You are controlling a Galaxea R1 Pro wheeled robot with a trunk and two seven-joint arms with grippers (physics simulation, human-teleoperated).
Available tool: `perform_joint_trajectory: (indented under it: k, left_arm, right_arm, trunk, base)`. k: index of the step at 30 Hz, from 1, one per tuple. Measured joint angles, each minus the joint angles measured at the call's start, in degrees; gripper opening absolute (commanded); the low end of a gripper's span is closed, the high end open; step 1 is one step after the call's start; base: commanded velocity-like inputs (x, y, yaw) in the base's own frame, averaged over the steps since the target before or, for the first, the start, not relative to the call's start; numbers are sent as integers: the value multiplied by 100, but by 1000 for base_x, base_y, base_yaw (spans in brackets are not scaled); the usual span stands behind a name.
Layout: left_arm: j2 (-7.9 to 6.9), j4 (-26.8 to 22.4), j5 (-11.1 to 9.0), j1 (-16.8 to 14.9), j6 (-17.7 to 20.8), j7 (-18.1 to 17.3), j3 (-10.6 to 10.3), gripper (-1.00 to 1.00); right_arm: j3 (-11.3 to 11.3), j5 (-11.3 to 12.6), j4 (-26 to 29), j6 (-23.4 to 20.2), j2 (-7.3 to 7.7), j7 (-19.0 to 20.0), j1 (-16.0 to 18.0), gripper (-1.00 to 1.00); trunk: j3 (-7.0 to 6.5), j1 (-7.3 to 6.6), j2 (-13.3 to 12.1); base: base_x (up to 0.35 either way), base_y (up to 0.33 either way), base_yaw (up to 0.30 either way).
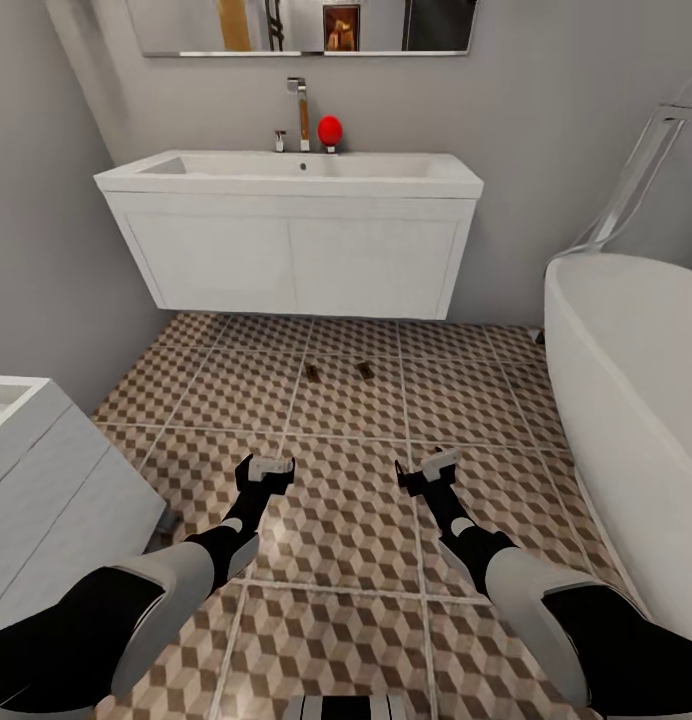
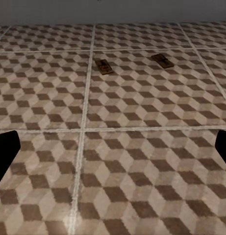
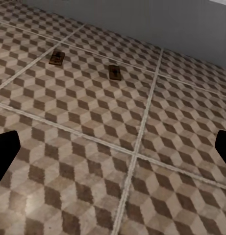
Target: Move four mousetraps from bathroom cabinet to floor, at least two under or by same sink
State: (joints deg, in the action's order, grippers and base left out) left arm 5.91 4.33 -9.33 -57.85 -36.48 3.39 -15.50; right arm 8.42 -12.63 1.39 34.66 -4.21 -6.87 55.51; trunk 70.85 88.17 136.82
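Right, my left hand [image 1: 263, 466] and right hand [image 1: 429, 463] hover low over the bathroom floor [image 1: 346, 520], both spread wide and holding nothing. Ahead of them I see two mousetraps, one [image 1: 314, 371] beside the other [image 1: 365, 370], lying flat on the tiles just in front of the bathroom sink [image 1: 291, 180].

A bathroom; wall-hung sink [image 1: 286, 180], bathtub [image 1: 636, 400], tiled floor [image 1: 346, 520].
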Motion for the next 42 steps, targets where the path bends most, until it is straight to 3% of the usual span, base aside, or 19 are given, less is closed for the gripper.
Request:
perform_joint_trajectory:
  k: [42]
  left_arm:
    - [0,0,0,46,18,0,0,100]
  right_arm:
    - [-3,-1,0,-1,8,0,0,100]
  trunk:
    - [-754,-923,-1685]
  base:
    - [0,0,0]
